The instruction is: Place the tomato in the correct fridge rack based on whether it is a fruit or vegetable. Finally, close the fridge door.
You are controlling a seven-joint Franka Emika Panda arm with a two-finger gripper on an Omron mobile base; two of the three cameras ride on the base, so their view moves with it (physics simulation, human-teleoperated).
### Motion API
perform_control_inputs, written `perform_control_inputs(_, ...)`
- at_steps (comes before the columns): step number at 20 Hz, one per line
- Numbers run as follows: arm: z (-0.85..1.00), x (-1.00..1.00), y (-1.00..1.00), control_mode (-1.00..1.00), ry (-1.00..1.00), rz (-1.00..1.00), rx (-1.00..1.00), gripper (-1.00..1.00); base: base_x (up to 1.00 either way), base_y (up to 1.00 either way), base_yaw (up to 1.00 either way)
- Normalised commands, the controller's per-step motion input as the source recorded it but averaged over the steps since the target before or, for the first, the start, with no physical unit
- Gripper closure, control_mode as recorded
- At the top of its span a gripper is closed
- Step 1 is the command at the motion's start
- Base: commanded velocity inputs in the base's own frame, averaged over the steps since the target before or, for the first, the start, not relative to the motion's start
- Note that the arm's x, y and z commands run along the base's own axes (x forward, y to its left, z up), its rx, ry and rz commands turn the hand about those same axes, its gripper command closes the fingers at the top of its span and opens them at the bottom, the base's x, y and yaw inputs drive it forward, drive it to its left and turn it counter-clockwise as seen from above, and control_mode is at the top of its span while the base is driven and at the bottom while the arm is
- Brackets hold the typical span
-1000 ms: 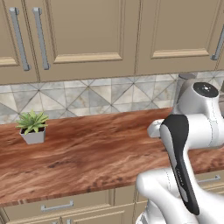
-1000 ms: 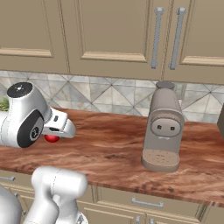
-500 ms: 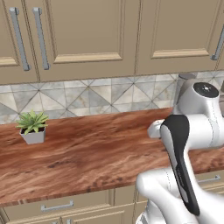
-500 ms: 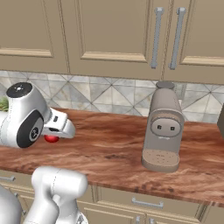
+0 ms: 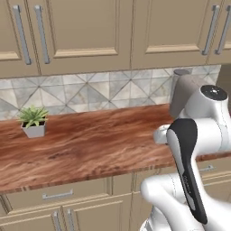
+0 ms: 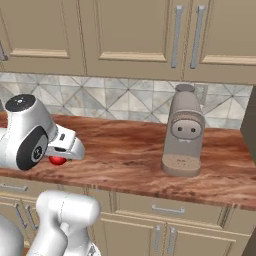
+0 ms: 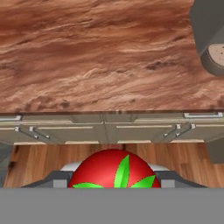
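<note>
The tomato (image 7: pixel 114 169), a small glossy red ball with a green stem cap, sat in the tool (image 7: pixel 114 180), stem turned toward the hand camera. The tool was clamped on it from two opposite sides, a grey finger part showing at each flank. In the right base view the tomato (image 6: pixel 57 160) showed as a red spot under the hand, held in front of the desk (image 6: pixel 130 155). It was judged light, smooth and somewhat slippery, with a thin skin that hard squeezing would bruise. A modest grip across its widest girth was judged best. A coffee machine (image 6: pixel 183 132) stood on the desk well to one side. A potted plant (image 5: pixel 34 122) stood well apart on the other side. Cabinets (image 5: pixel 117 31) hung above.
</note>
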Motion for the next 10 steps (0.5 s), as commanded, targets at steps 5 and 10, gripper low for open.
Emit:
perform_control_inputs(5,0.00,0.00,0.00,1.00,0.00,0.00,0.00,1.00,-0.49,0.00,-0.11)
perform_control_inputs(10,0.00,0.00,0.00,1.00,0.00,0.00,0.00,1.00,-0.40,-0.02,-0.15)
